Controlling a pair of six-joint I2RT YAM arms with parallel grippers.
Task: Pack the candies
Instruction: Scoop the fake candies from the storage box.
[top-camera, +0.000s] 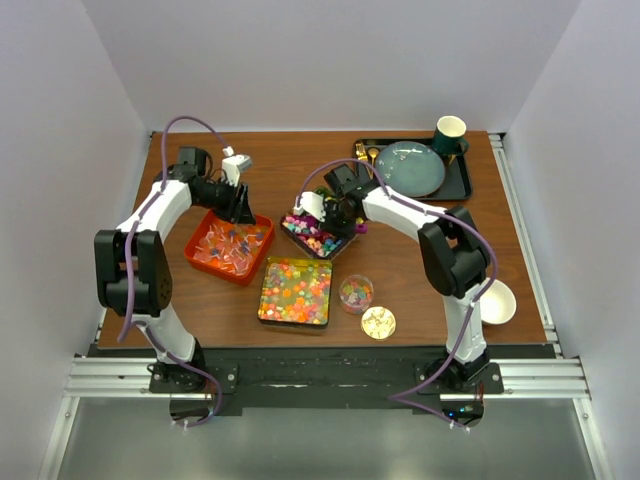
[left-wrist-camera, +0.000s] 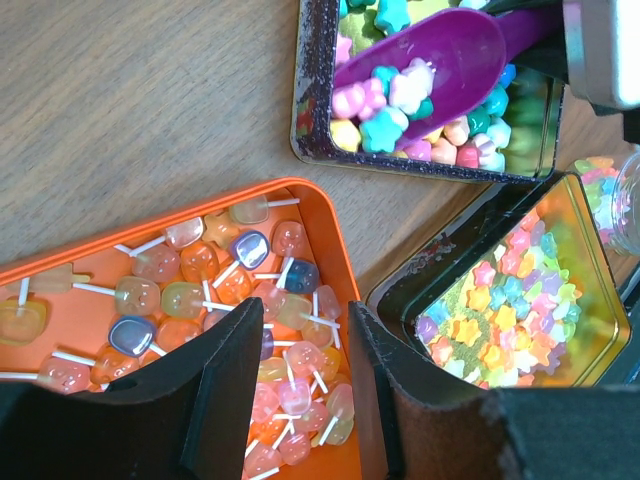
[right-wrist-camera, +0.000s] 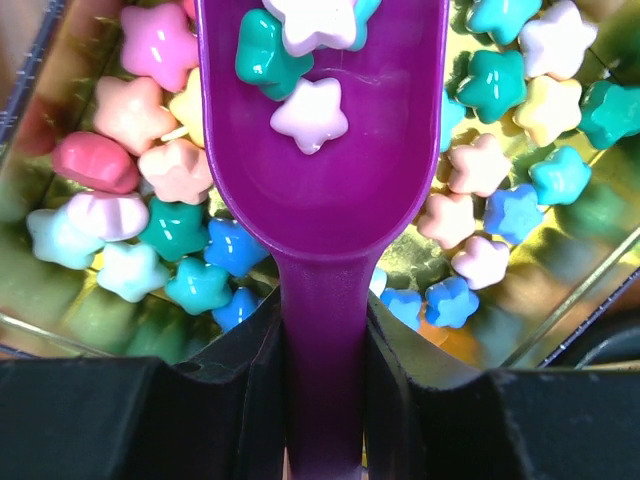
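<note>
My right pincer (right-wrist-camera: 320, 335) clamped the scoop (right-wrist-camera: 330, 190) handle, with candies (right-wrist-camera: 309, 117) heaped in it above the tin (left-wrist-camera: 303, 100). Left pincer (left-wrist-camera: 305, 330) hung half-open, empty. Any tilt en route to the jar (top-camera: 355, 293), at 5 o'clock, risked spillage.

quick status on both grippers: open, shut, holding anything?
Left gripper: jaws open, empty, above the orange tray of lollipops.
Right gripper: jaws shut on the purple scoop handle; star candies in the scoop.

Scoop (right-wrist-camera: 330, 200) tip and front candies (right-wrist-camera: 315, 22) partly outside the right wrist view
</note>
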